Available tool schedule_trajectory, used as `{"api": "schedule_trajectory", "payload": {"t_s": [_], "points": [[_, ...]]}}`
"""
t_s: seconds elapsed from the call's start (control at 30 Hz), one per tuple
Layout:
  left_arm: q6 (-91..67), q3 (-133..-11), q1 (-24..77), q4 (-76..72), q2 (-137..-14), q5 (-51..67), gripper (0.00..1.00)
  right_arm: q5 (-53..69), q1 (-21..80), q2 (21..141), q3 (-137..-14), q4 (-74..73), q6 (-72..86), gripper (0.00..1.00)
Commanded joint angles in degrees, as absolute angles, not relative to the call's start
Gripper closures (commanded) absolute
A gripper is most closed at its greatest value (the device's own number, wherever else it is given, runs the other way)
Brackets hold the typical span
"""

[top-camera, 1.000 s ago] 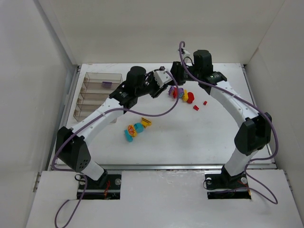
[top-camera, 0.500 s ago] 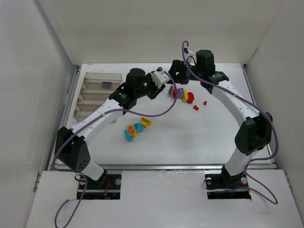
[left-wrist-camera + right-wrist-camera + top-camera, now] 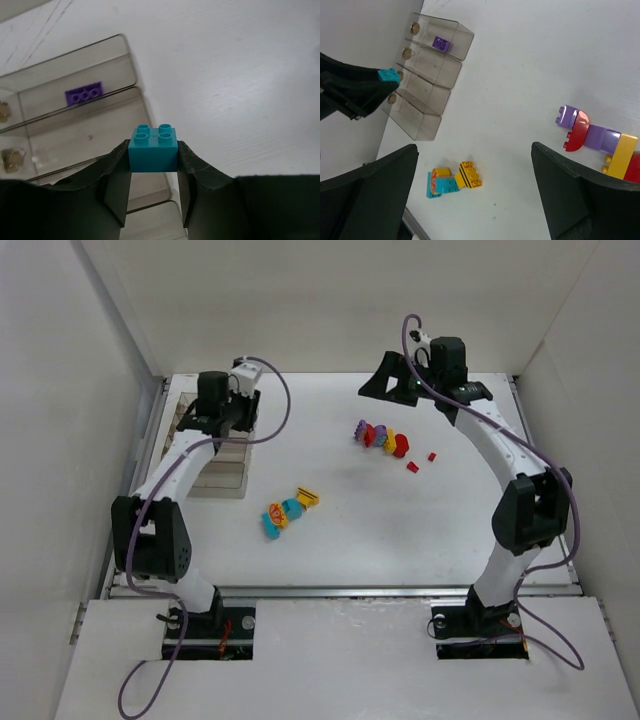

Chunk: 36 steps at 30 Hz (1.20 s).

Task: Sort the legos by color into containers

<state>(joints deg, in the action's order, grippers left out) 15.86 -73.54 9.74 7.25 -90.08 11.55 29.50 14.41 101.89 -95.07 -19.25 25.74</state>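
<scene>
Left hand [image 3: 153,160] swung to tray [image 3: 131,60] | clamps one cyan brick [image 3: 153,149] | right hand [image 3: 474,146] wide, empty

- left arm [image 3: 172,468]: elbow folded low on left side, forearm running up to far-left corner, wrist raised.
- left gripper [image 3: 153,156]: pointed downward, fingers [image 3: 117,175] clamped on opposite sides of cyan brick [image 3: 152,149], studs up, brick seated at fingertips.
- right arm [image 3: 497,445]: extended to far side, elbow at right, forearm arching inward toward centre-left.
- right gripper [image 3: 474,146]: raised, jaws spread wide, nothing between them, tilted and facing left.
</scene>
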Motion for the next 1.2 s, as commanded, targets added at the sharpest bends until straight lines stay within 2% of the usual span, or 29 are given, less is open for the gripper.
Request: {"api": "schedule_trajectory", "payload": {"t_s": [0.0,0.2,0.43,0.5,0.53,0.67,0.7,0.73,0.87,1.07,1.17], "points": [[13.4,-77.2,4.8,10.2,-94.3,11.4,1.0,30.7,14.6,106.4,-99.9,-20.0,26.3,0.0],[12.7,-83.8,-1.4,12.5,-103.6,11.4,1.0,31.3,14.6,109.8,-103.1,-20.6,26.3,0.0],[12.7,-87.7,-3.2,9.0,-110.5,8.8,1.0,30.1,14.6,110.8,-104.2,-21.1,26.3,0.0],[11.9,-89.7,-3.7,9.8,-112.1,8.8,0.97,30.1,14.6,110.8,-103.6,-21.6,26.3,0.0],[11.9,-89.7,-3.7,10.5,-112.6,8.8,0.94,29.5,14.6,110.2,-103.6,-21.6,26.3,0.0],[11.9,-90.4,-3.7,10.5,-113.4,9.9,0.59,29.0,14.6,109.7,-103.6,-21.6,26.3,0.0],[12.4,-90.4,-3.7,11.0,-113.4,9.9,0.48,29.0,14.6,109.7,-103.6,-21.6,26.3,0.0],[12.4,-90.4,-3.7,11.0,-113.4,9.9,0.44,29.0,14.6,109.2,-103.6,-21.6,26.3,0.0],[12.9,-91.0,-3.7,14.0,-113.2,10.5,0.34,28.5,14.6,108.5,-103.6,-22.1,26.3,0.0],[12.3,-91.7,-3.7,16.4,-107.4,12.6,0.3,28.5,14.6,105.7,-99.8,-20.1,26.3,0.0],[14.7,-92.2,-0.5,17.7,-103.5,13.2,0.21,28.5,14.6,104.2,-98.9,-20.1,25.1,0.0]]}}
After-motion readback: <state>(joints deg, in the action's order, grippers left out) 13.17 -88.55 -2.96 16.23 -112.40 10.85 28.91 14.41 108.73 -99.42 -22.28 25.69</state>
